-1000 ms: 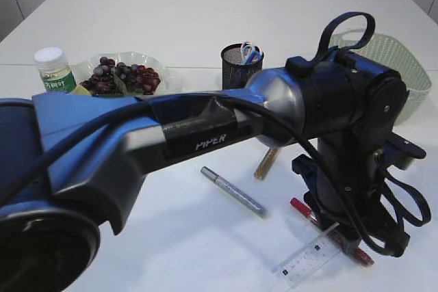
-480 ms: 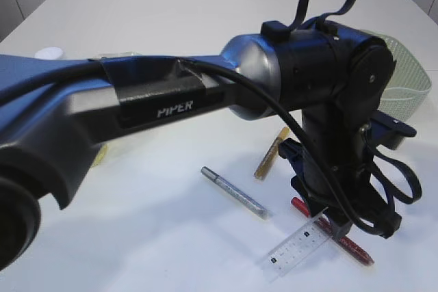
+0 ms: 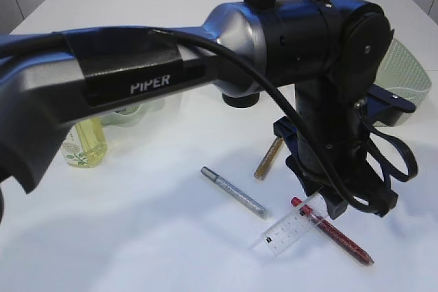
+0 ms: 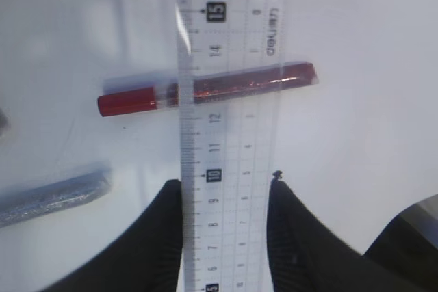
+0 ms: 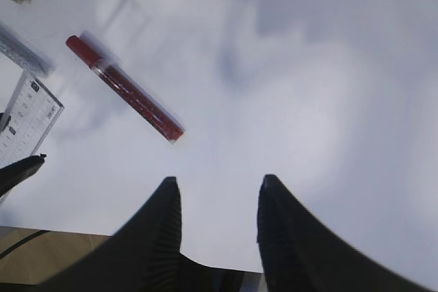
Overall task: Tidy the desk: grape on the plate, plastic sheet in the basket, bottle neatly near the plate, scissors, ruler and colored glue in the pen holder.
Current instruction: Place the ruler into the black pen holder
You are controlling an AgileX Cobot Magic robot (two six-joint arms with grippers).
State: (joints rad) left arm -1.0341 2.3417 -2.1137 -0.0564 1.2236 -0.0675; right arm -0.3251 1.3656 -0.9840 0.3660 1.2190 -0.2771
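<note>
Far left on the worktop (image 3: 137,237): bottle (image 3: 85,147), upright. Next, silver glue pen (image 3: 233,192), flat. Gold glue pen (image 3: 268,158) beyond. Left hand (image 4: 226,193) clamped on the clear ruler (image 4: 229,135), raised above the red glue pen (image 4: 205,90). Right hand (image 5: 217,189) apart, empty. Basket (image 3: 407,76) far right.

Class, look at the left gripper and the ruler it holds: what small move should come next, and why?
Probably keep lifting, then carry it toward the pen holder. The left gripper is shut on the clear ruler, whose free end sits above the red glue pen; rising first should avoid dragging that pen.
</note>
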